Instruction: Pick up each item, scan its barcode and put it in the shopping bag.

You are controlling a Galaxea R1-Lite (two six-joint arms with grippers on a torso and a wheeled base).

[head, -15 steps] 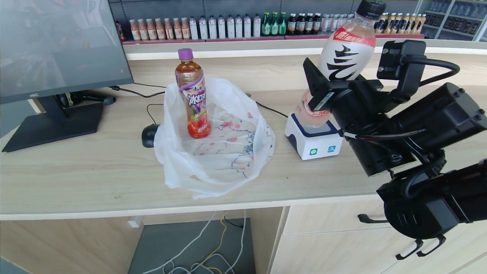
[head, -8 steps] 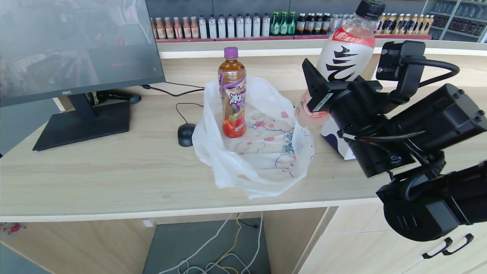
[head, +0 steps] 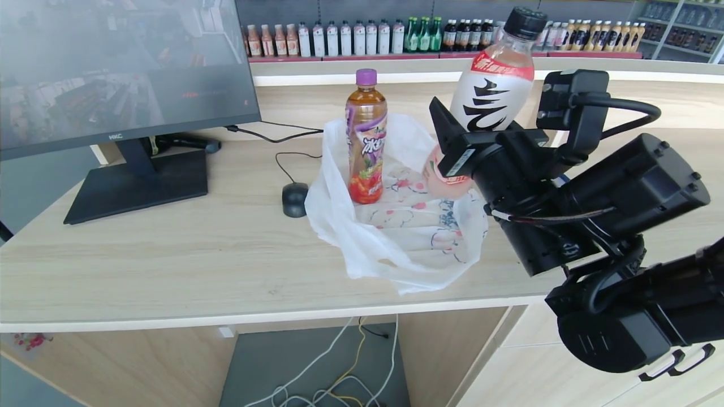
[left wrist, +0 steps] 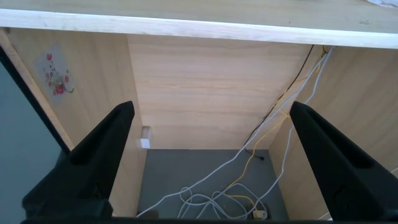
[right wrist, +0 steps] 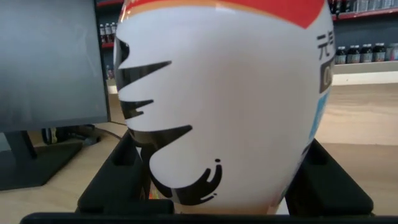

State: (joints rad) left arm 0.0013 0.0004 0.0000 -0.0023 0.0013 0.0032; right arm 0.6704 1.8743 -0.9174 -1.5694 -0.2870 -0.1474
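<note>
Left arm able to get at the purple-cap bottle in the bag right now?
Probably not directly. The left gripper sits below the counter, fingers open, facing the recess underneath; its edge lies between it and the purple-cap bottle standing in the shopping bag. It would likely have to rise first.

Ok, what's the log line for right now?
right end effector: shut on white bottle, by shopping bag rim | tea bottle: upright in bag | left end effector: open

We see our right gripper [right wrist: 221,180] clamping the white bottle [right wrist: 230,93], tilted; a monitor [right wrist: 53,62] stands beyond it.
</note>
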